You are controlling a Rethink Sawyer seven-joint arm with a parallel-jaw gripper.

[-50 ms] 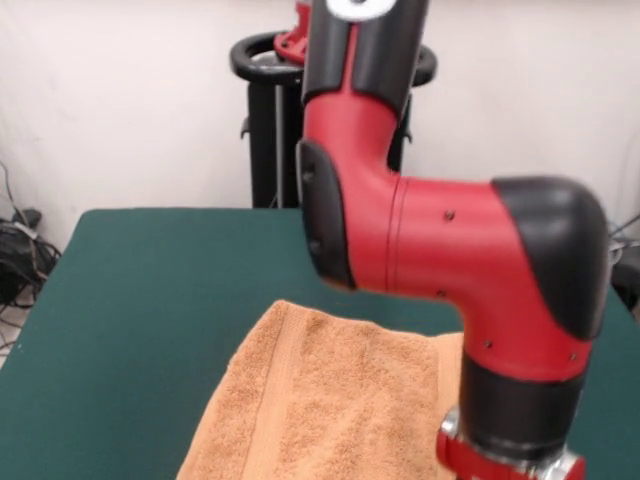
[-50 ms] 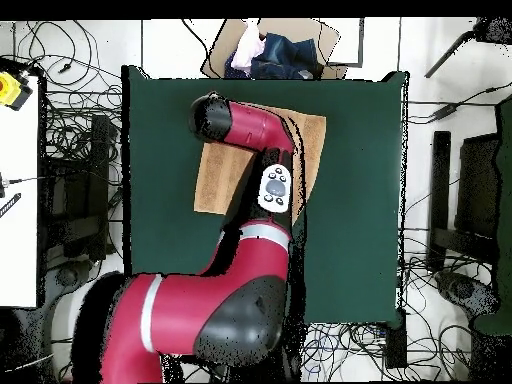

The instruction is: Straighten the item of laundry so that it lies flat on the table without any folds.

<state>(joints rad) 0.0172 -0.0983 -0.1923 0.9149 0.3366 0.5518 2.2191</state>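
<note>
1. One terry-cloth towel [image 1: 330, 400], light orange-tan, lies on the dark green table [image 1: 130, 300]; in the front view it sits toward six o'clock and runs off the bottom edge.
2. We see a flat woven band along its left side in the front view, and a second band near its right side, close to the arm.
3. Seen from the front, the towel's visible part looks mostly spread, with a straight far edge and gentle ripples in the pile.
4. In the overhead view the towel [image 2: 222, 172] lies toward twelve o'clock on the table [image 2: 350, 200], its far edge near the table's top rim.
5. From overhead, we see the towel in two exposed pieces: a larger patch at nine o'clock of the arm and a narrower strip at three o'clock of it.
6. We see the red and black arm [image 1: 440, 240] crossing over the towel in both views, covering its middle in the overhead view and its right side in the front view.
7. The arm's black elbow [image 2: 212, 116] sits over the towel's upper left corner in the overhead view.
8. We cannot tell whether the tool is wide or narrow: the front view cuts the arm off at its wrist, and from above the arm hides it.
9. Beyond the table's twelve o'clock edge in the overhead view, we see dark and pale clothes in a cardboard box.
10. Cables [image 2: 70, 130] lie tangled on the floor at nine o'clock of the table.
</note>
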